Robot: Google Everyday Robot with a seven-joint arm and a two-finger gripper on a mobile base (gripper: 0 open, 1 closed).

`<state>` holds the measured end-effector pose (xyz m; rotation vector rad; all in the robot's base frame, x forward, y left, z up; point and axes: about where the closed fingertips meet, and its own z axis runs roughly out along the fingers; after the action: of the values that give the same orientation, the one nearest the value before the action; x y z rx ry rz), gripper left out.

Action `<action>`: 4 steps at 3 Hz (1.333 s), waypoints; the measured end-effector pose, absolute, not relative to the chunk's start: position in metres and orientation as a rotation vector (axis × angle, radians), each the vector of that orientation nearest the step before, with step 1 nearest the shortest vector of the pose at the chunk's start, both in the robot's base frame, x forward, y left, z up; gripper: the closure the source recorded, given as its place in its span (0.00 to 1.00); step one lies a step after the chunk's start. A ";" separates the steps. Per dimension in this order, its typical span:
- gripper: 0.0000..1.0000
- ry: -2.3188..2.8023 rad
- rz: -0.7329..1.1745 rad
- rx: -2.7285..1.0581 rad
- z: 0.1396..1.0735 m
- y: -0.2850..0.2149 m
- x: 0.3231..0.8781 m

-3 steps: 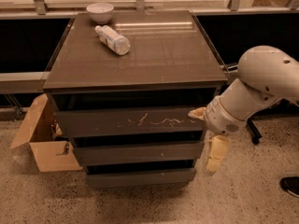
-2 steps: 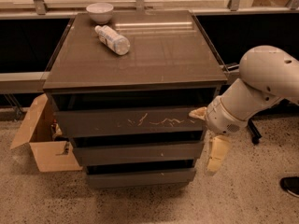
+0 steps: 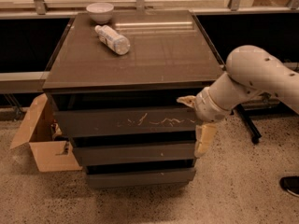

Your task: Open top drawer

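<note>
The top drawer (image 3: 126, 121) is the tallest dark grey-brown front of the cabinet, with pale scratch marks across its face and a dark gap above it. My gripper (image 3: 194, 120) is at the drawer's right end, on a white arm coming in from the right. It is open. One finger (image 3: 186, 100) points left at the gap above the drawer's top edge. The other finger (image 3: 204, 140) hangs down past the drawer's right side. It holds nothing.
Two narrower drawer fronts (image 3: 133, 153) sit below. On the cabinet top (image 3: 154, 55) lie a plastic bottle (image 3: 112, 39) and a white bowl (image 3: 100, 11). An open cardboard box (image 3: 39, 139) stands on the floor at the left. A black stand leg (image 3: 247, 125) is at the right.
My gripper has moved a little up and to the left, closer to the top drawer's right upper corner. The drawer front has not visibly moved.
</note>
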<state>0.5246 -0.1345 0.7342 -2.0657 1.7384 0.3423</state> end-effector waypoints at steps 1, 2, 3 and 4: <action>0.00 1.617 0.373 -2.099 0.711 -0.123 0.572; 0.00 1.591 0.422 -2.107 0.690 -0.116 0.596; 0.19 1.616 0.487 -2.105 0.664 -0.109 0.606; 0.42 1.626 0.507 -2.088 0.657 -0.105 0.600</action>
<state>0.6005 -0.1052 0.6572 -2.0876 1.6255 0.5075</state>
